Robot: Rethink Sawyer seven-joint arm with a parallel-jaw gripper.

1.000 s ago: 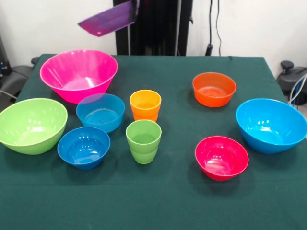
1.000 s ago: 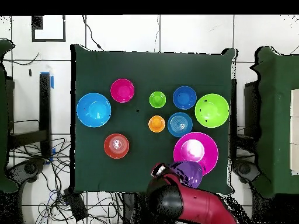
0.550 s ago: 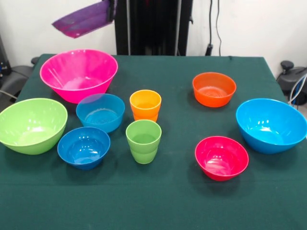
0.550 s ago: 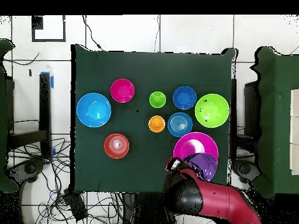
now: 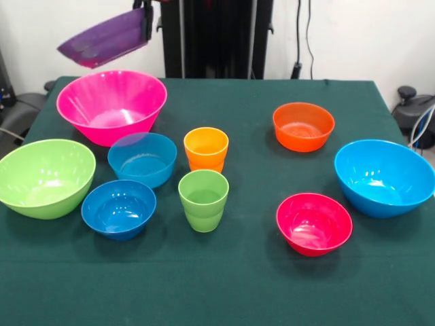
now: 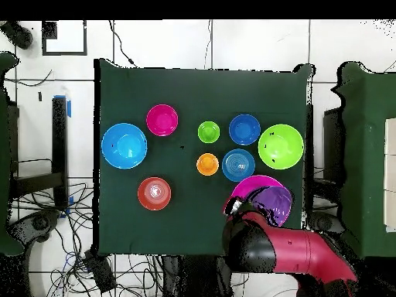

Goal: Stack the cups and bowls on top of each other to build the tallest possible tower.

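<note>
A purple bowl hangs in the air, tilted, its rim pinched by the robot's gripper, which is closed on the bowl's edge. Directly below the gripper and its load sits the large pink bowl on the green table, with clear air between the two. In the overhead view the purple bowl overlaps the pink bowl's outline, with the red arm reaching in beside it.

Further out from the gripper, nearer the table's middle, stand a teal bowl and the orange cup, with the lime green cup and a dark blue bowl beyond them. A large lime green bowl rests off to one side. Well apart from the gripper, across the table, sit an orange bowl, a sky blue bowl and a red-pink bowl. All of these stand separately, none stacked.
</note>
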